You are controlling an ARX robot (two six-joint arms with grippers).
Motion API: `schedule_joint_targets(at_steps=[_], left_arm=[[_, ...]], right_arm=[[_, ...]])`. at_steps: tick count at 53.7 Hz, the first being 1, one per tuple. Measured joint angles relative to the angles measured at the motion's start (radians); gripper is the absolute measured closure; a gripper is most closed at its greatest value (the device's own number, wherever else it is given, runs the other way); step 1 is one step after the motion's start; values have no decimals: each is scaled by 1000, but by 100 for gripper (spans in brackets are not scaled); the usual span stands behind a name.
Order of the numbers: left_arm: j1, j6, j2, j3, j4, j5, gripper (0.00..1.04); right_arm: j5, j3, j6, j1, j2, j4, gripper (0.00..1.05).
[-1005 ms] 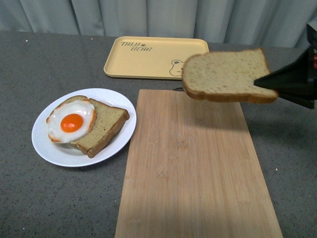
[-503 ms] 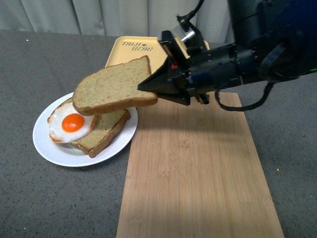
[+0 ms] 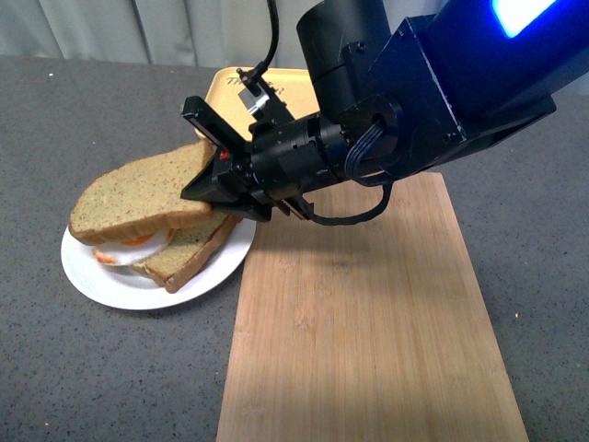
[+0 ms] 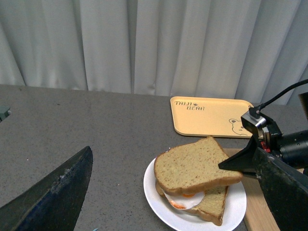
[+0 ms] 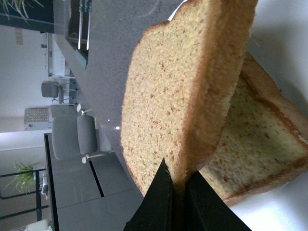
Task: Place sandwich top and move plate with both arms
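Tan-brown and speckled, the sandwich top (image 3: 138,198) hangs at the left middle of the front view, pinched at its right-hand edge by the fingers of the right gripper (image 3: 216,184). The slice tilts, its gripped side higher and its free end dipping over the plate (image 3: 92,281). It covers most of the fried egg (image 3: 124,249), of which only a sliver of white and orange shows beneath. Whether the bread already rests on the egg cannot be told. Under the egg lies the bottom slice (image 3: 193,247), one corner of it poking out toward the cutting board (image 3: 368,322), which fills the lower centre of the frame. The plate sits on the grey surface (image 3: 64,378), just beside the board's left edge. A yellow tray (image 3: 221,92) lies at the upper centre, mostly hidden by the black right arm (image 3: 414,101).

The right wrist view shows the two dark fingers (image 5: 156,202) narrowed tightly on the crust of the sandwich top (image 5: 178,91).

In the left wrist view, the left gripper (image 4: 175,153) stands wide apart and empty, one finger at the lower left and one at the lower right of the frame, well short of the plate (image 4: 236,209).
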Motion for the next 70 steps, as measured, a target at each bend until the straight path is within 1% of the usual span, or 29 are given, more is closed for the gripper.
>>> schedule_joint_targets(at_steps=[7,15,18,20,24,25,32,33,35,36,37,38,39,41,43,44,45,46,49,51,53,54,55,56,58,59,61,64,70], left_arm=[[0,0,0,0,0,0,7],[0,0,0,0,0,0,7],[0,0,0,0,0,0,7],[0,0,0,0,0,0,7],[0,0,0,0,0,0,7],[0,0,0,0,0,0,7],[0,0,0,0,0,0,7],[0,0,0,0,0,0,7],[0,0,0,0,0,-2,7],[0,0,0,0,0,-2,7],[0,0,0,0,0,0,7],[0,1,0,0,0,4,7],[0,0,0,0,0,2,7],[0,0,0,0,0,0,7],[0,0,0,0,-1,-1,7],[0,0,0,0,-1,-2,7],[0,0,0,0,-1,-2,7],[0,0,0,0,-1,-2,7],[0,0,0,0,-1,0,7],[0,0,0,0,-1,1,7],[0,0,0,0,-1,0,7],[0,0,0,0,-1,0,7],[0,0,0,0,-1,0,7],[0,0,0,0,-1,0,7],[0,0,-2,0,-1,0,7],[0,0,-2,0,-1,-2,7],[0,0,0,0,-2,-4,7],[0,0,-2,0,-2,-4,7],[0,0,-3,0,-2,0,7]], right_arm=[[23,0,-22,0,8,-48,101],[45,-29,-56,-18,-8,-60,74],[47,-52,-61,-29,-24,-50,67],[56,-85,-71,-44,-50,-33,58],[109,-137,-111,-65,-105,-37,45],[112,-145,-118,-68,-114,-36,44],[175,-254,-153,-115,-217,38,21],[218,-268,-169,-116,-222,65,19],[430,-334,-240,-110,-222,270,24],[494,-352,-262,-108,-222,327,26],[626,-392,-329,-105,-222,443,29],[736,-439,-382,-105,-222,552,33],[866,-510,-455,-108,-227,695,38],[1040,-628,-551,-120,-256,893,47],[1129,-725,-616,-145,-311,1030,56],[1137,-774,-646,-163,-356,1085,60],[1136,-797,-652,-172,-381,1106,64],[1134,-828,-669,-188,-426,1126,70],[1138,-852,-671,-205,-468,1134,82],[1139,-859,-672,-212,-471,1133,93],[1138,-864,-672,-213,-471,1133,97],[1136,-869,-672,-215,-471,1133,102],[1134,-871,-673,-216,-471,1133,104],[1117,-887,-681,-226,-485,1132,104],[1040,-974,-696,-259,-555,1123,104],[1025,-1020,-700,-271,-595,1118,104],[1011,-1098,-708,-293,-676,1109,104],[1002,-1160,-711,-317,-764,1096,104],[969,-1243,-715,-357,-897,1046,104]])
